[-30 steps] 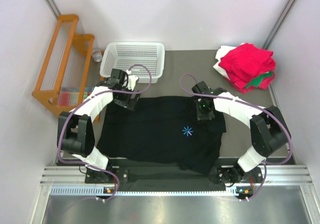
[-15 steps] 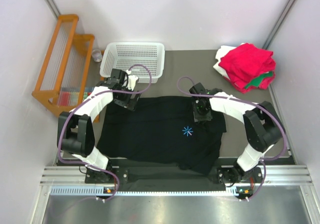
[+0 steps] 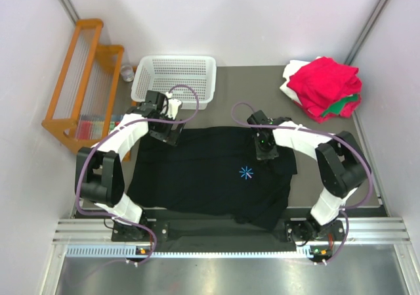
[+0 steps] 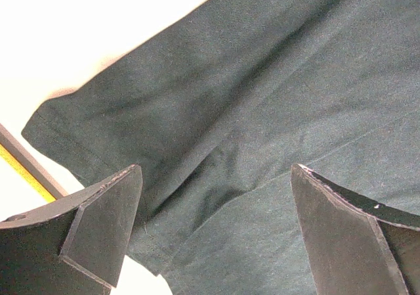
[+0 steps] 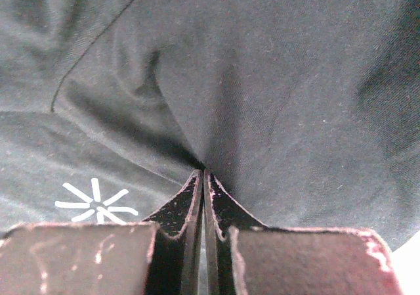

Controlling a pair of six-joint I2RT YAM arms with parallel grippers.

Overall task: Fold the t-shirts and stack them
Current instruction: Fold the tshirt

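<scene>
Grey table [image 3: 262,88] carries a big black cloth t-shirt [image 3: 203,177], spread mid-table toward the near edge. Right gripper [image 5: 202,175] is clamped on a thin ridge of it; left gripper [image 4: 216,171] gapes over the bottom hem corner. A lopsided pull could bunch the cloth, or the pinch could slip.

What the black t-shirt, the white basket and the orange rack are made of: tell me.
The black t-shirt: soft matte knit cloth; it creases and has a stitched hem. The basket: likely plastic, white, walls perforated in a grid. The rack: probably wood, orange finish, though painted metal is possible.
</scene>
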